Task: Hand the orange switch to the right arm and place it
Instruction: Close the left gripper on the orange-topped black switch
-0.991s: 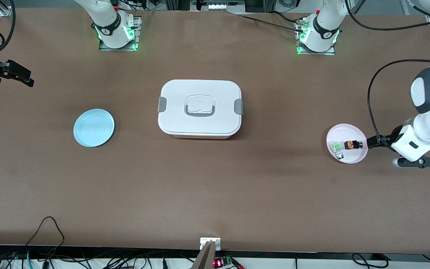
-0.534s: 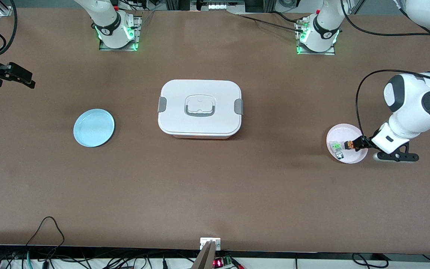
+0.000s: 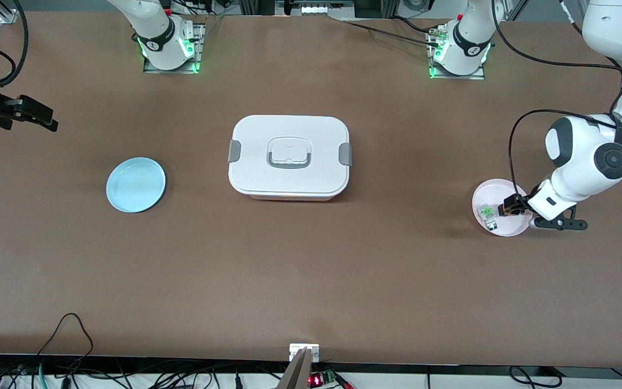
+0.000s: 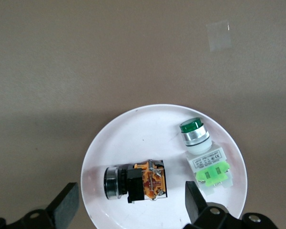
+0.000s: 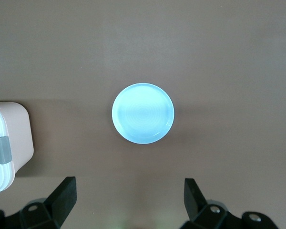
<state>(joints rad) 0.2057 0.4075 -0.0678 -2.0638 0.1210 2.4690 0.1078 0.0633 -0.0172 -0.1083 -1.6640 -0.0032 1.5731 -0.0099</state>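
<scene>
The orange switch is a stubby black part with an orange block, lying on its side on the pale pink plate at the left arm's end of the table. In the front view the switch shows just at the tip of my left gripper. My left gripper is open and low over the plate, one finger on each side of the switch and both apart from it. My right gripper hangs open over the table edge at the right arm's end, with nothing between its fingers.
A clear-and-green component lies on the same plate beside the switch. A light blue plate sits toward the right arm's end. A closed white box with grey latches stands mid-table.
My left arm swung in over the pink plate and brought its gripper down around the switch. My right gripper drifted slightly inward over the table.
</scene>
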